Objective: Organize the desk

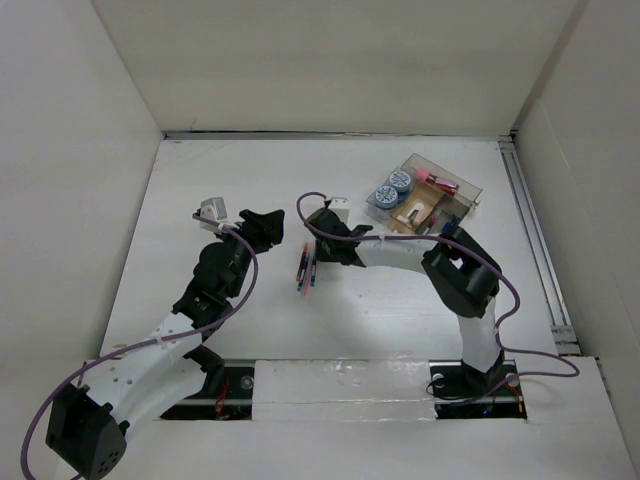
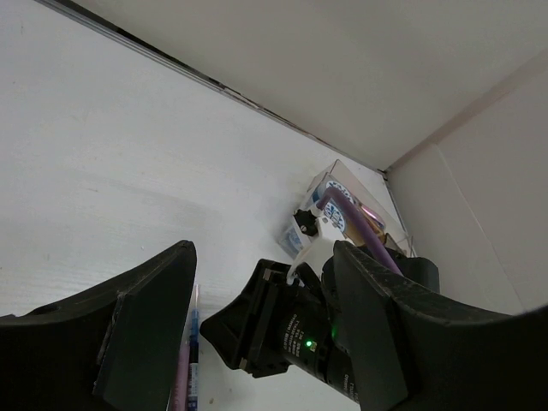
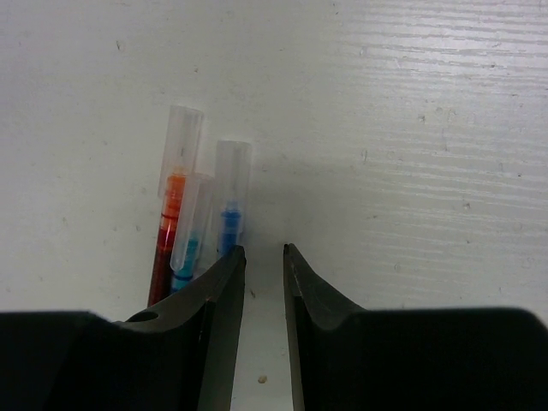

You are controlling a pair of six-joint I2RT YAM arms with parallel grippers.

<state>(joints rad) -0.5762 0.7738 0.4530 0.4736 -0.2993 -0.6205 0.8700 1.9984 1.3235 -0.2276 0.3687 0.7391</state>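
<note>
Desk [image 1: 230, 170] white & flat, filling mid of top view, pale walls round it, metal rail [image 1: 535, 240] down rt edge. Clear tray [image 1: 450, 172] in upper rt of top view, on the desk nr the rail's far end; inside: two blue round items [image 1: 392, 188] side by side, pink thing [image 1: 437, 181] in far compartment, rest too small to tell. Four pens [image 1: 306, 268] in a tight bunch at centre of top view, flat on the desk, well apart from tray. Three of them in rt wrist view: red, teal & blue barrels w/ clear caps, capped ends toward top of frame, left of centre

R gripper [image 3: 262, 251] low over the desk, jaws only a narrow slit apart, bare desk in the slit, nothing pinched. Frame-left finger [image 3: 214, 300] just beside blue pen, contact hard to tell

L gripper [image 2: 264, 253] spread wide, nothing btwn fingers. In top view: left of centre, pointing rt toward pens, near but apart from R gripper. Thru its gap in left wrist view: R arm's black wrist [image 2: 282, 334] w/ small green light, purple cable [image 2: 360, 227] above it, tray behind at mid-rt, pens at lower left beside frame-left finger
</note>
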